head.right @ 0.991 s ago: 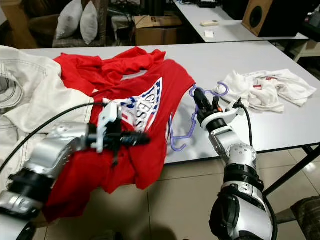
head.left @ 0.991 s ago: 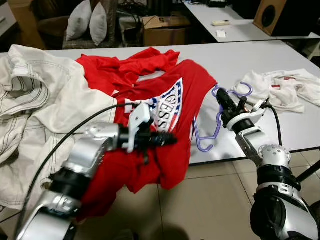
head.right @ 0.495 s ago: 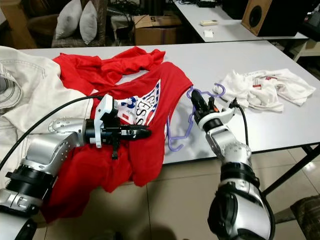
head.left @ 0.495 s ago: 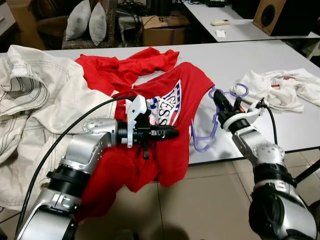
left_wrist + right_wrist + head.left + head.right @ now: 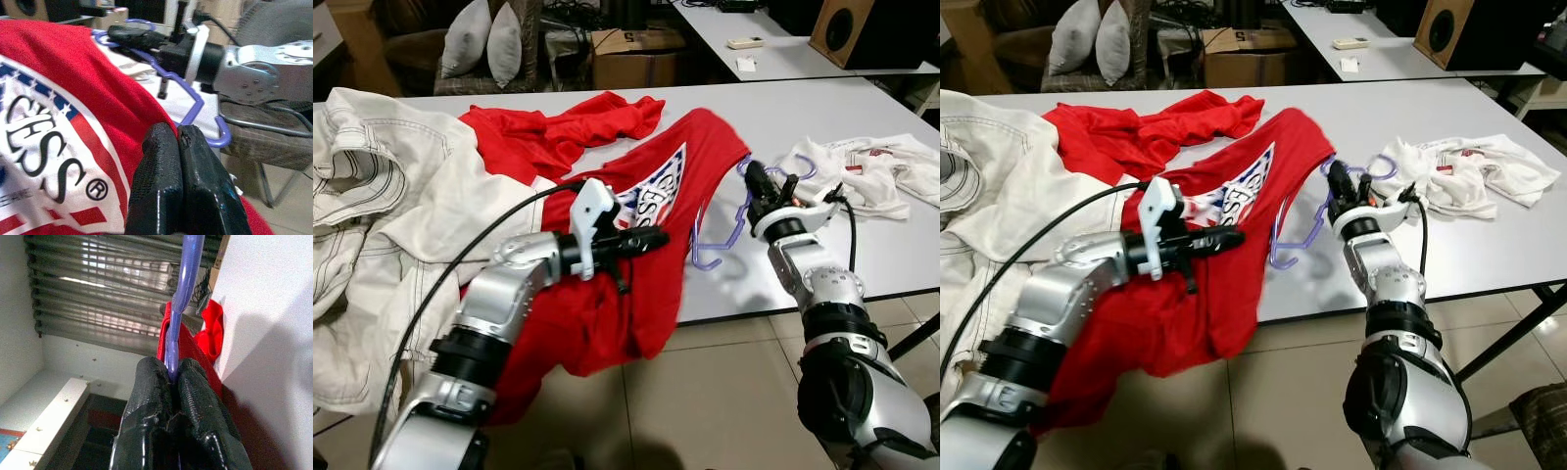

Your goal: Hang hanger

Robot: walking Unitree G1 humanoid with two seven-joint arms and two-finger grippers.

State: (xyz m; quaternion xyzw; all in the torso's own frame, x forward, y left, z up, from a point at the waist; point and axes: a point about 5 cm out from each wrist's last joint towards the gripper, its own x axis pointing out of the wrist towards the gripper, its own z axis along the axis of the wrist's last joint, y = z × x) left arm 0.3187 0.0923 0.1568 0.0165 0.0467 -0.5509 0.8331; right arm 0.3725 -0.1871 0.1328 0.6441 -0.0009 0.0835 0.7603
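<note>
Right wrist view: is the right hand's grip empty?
No: the right hand has its two black fingers closed on the thin bar of the purple hanger.

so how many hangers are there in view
1. A purple hanger is held over the white table, beside the red shirt, pinched in the right gripper. More could be hidden under the clothes piled on the table.
</note>
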